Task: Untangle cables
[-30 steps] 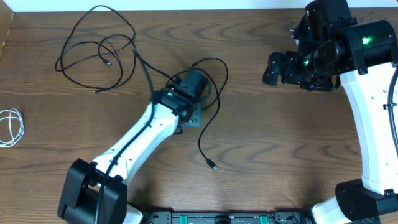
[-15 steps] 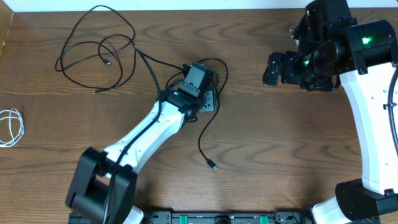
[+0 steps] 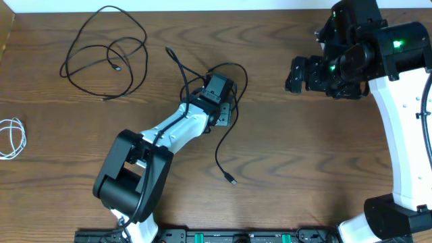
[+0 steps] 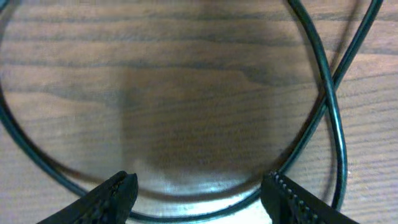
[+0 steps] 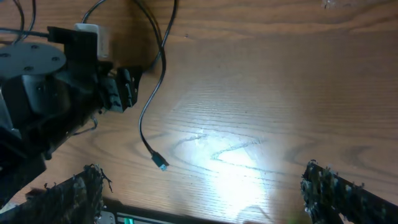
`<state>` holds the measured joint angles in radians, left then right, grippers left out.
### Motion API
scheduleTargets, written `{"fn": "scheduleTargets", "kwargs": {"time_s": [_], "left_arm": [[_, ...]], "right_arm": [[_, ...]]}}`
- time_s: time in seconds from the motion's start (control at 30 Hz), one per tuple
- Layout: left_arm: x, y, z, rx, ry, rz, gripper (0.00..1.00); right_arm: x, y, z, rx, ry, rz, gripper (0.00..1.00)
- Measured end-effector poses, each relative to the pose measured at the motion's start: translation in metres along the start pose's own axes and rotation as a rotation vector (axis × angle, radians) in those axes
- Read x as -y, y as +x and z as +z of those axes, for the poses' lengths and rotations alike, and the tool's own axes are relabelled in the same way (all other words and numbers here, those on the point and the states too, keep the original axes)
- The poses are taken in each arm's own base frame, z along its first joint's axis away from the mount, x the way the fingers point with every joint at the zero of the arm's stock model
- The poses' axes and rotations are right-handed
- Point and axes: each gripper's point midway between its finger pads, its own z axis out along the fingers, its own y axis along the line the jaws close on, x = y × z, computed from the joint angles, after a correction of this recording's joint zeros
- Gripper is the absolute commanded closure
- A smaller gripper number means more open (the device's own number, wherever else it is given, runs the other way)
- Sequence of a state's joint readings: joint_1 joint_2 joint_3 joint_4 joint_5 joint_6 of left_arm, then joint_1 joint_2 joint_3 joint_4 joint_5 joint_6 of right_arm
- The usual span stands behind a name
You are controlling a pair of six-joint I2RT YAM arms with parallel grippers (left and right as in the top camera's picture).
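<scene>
The wood-grain tabletop [image 3: 304,148] carries all cables. The left tool [image 4: 200,186] is spread over a centre black cable [image 4: 329,92]. The right tool [image 5: 205,177] is spread, far right. A second black cable [image 3: 101,54] lies far left, and a white cable [image 3: 13,135] sits at the left edge.

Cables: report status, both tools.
Left tool open over black cable loop. Right tool open, off the cables. White cable apart, left edge. Nothing blocking.
</scene>
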<state>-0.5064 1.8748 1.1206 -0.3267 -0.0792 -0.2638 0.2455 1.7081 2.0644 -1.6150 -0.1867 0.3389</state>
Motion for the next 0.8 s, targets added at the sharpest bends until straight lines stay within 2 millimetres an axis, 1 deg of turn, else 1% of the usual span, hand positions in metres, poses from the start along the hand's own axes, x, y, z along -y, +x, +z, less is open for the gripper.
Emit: {"fn": "scheduleTargets", "kwargs": {"time_s": [0.13, 0.23, 0.33, 0.47, 0.53, 0.63, 0.8], "left_arm": [[0.001, -0.006, 0.0, 0.025, 0.004, 0.012, 0.29], [0.0, -0.004, 0.0, 0.017, 0.0, 0.032, 0.3], [-0.003, 0.006, 0.0, -0.026, -0.013, 0.098, 0.29], [-0.004, 0.02, 0.0, -0.084, -0.005, 0.203, 0.2], [-0.002, 0.024, -0.001, -0.1, 0.015, 0.247, 0.2], [0.002, 0.025, -0.001, -0.103, 0.038, 0.279, 0.2], [0.007, 0.02, 0.001, -0.079, 0.064, 0.302, 0.2]], "right_arm": [[0.0, 0.0, 0.0, 0.0, 0.0, 0.0, 0.01], [0.0, 0.0, 0.0, 0.0, 0.0, 0.0, 0.01], [0.0, 0.0, 0.0, 0.0, 0.0, 0.0, 0.01], [0.0, 0.0, 0.0, 0.0, 0.0, 0.0, 0.01], [0.0, 0.0, 0.0, 0.0, 0.0, 0.0, 0.01], [0.0, 0.0, 0.0, 0.0, 0.0, 0.0, 0.01], [0.0, 0.0, 0.0, 0.0, 0.0, 0.0, 0.01]]}}
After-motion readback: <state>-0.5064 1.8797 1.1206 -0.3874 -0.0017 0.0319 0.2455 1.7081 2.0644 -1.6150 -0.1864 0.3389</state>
